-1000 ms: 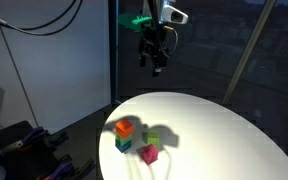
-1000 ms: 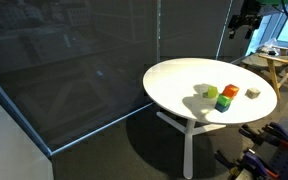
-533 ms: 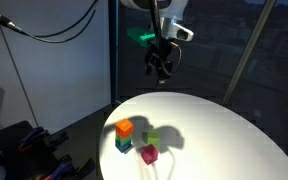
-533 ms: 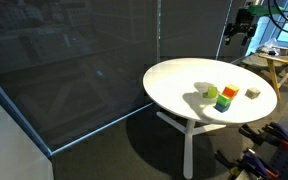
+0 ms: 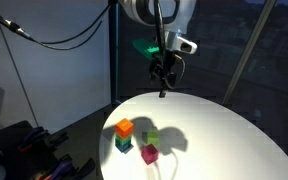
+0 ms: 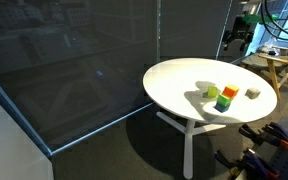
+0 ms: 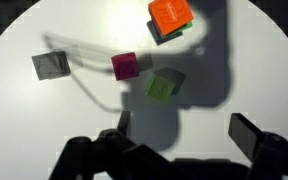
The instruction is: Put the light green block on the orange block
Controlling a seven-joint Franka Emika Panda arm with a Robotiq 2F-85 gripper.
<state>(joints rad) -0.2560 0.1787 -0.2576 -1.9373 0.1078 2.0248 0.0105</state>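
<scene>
Cubes, small, matte and sharp-edged, lie clustered on your round white table [image 5: 234, 130], whose smooth top carries a soft shadow beside each one. The light green block [image 7: 163, 86] rests flat on the tabletop on its own, with nothing stacked on it. The magenta cube [image 7: 125, 66] lies just beside it, corner towards corner; you cannot tell from the wrist view whether the two touch. The orange block [image 7: 170, 14] sits on top of a green cube [image 5: 122, 145] stacked on a blue one, near the light green block but apart from it; in the wrist view only a sliver of the lower cubes shows under the orange one. A grey cube [image 7: 50, 65] lies well apart from the others, nearer the table's rim.

Your jaws stand wide open and hold nothing. In the wrist view their dark, blocky fingers [image 7: 246, 135] come in from the bottom edge, and the light green block lies beyond them, in line with the gap between them and untouched. In both exterior views the jaws hang up in the air near the table's rim, well apart from every cube
</scene>
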